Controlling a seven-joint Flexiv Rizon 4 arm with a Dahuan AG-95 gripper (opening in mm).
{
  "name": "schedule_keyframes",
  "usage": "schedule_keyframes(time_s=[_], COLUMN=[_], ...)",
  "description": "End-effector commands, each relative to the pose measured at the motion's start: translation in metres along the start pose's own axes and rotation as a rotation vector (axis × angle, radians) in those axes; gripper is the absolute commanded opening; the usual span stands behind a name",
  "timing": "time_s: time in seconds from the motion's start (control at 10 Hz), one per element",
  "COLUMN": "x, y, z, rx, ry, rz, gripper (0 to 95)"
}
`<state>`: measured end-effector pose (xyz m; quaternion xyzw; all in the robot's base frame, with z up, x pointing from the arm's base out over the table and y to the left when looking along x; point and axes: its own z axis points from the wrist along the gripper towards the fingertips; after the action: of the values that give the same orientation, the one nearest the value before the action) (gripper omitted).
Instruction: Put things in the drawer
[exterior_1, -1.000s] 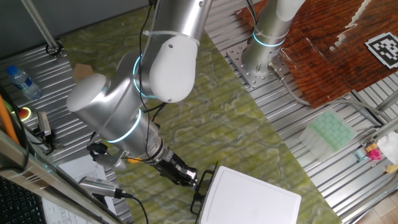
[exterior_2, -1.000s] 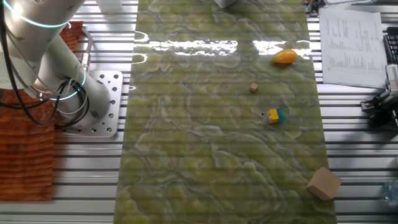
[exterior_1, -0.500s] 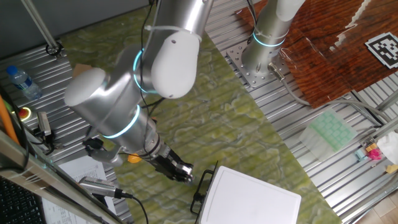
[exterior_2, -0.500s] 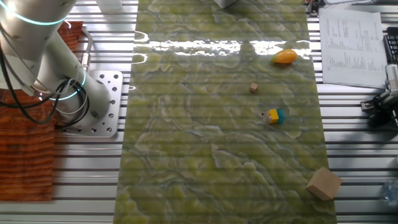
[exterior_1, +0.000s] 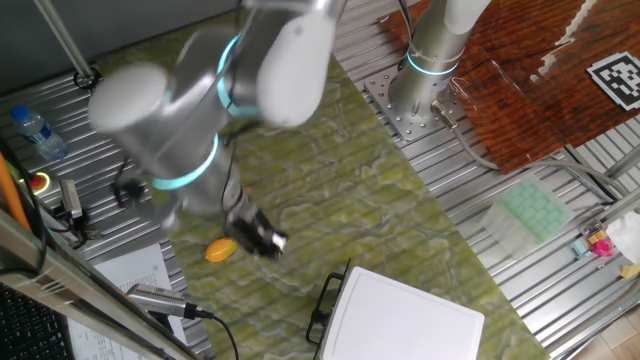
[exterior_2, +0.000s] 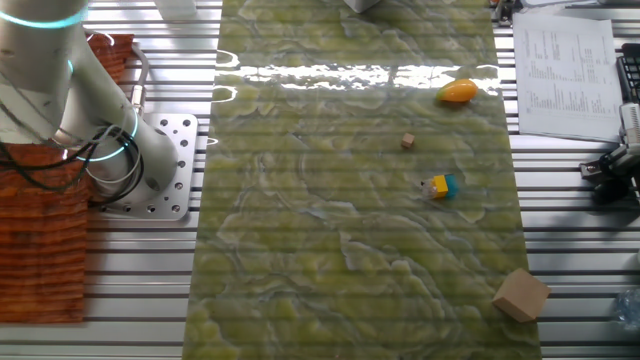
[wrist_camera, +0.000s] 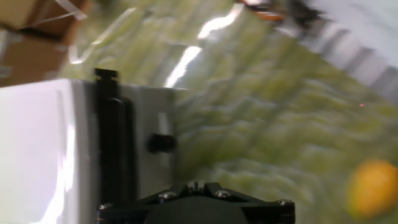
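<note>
The white cabinet (exterior_1: 405, 315) stands at the near edge, and its drawer front carries a black bar handle (exterior_1: 326, 298). It also fills the left of the hand view, where the handle (wrist_camera: 112, 143) is blurred. My gripper (exterior_1: 264, 240) hangs over the mat left of the handle, next to the mango (exterior_1: 220, 250), with its fingers together and empty. The other fixed view shows the mango (exterior_2: 458, 92), the tiny brown cube (exterior_2: 407, 142) and the yellow-and-teal block (exterior_2: 438, 186) lying apart on the mat. The mango (wrist_camera: 372, 186) is a blur at the hand view's right. The ball is out of view.
A cardboard box (exterior_2: 520, 293) sits at the mat's corner. A water bottle (exterior_1: 38, 132) lies at the far left. A pale green tray (exterior_1: 530, 212) rests on the slats at the right. Papers (exterior_2: 560, 60) and cables lie beside the mat. The arm's base (exterior_1: 425, 70) stands behind.
The arm has swung fast up and to the left, carrying my gripper away from the drawer handle to beside the mango. The toys have not moved.
</note>
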<state>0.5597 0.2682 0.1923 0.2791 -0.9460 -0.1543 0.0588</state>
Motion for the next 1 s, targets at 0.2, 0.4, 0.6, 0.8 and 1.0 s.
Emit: schedule_keyframes(time_s=[0.2, 0.4, 0.6, 0.8, 1.0], x=[0.035, 0.048, 0.062, 0.067, 0.065], y=[-0.044, -0.058, -0.074, -0.079, -0.078], z=[-0.038, -0.049, -0.046, -0.045, -0.045], rx=[0.409, 0.421, 0.428, 0.428, 0.391], ry=[-0.058, -0.061, -0.074, -0.063, -0.078], rz=[0.278, 0.280, 0.231, 0.189, 0.180], gripper=[0.0, 0.0, 0.0, 0.0, 0.0])
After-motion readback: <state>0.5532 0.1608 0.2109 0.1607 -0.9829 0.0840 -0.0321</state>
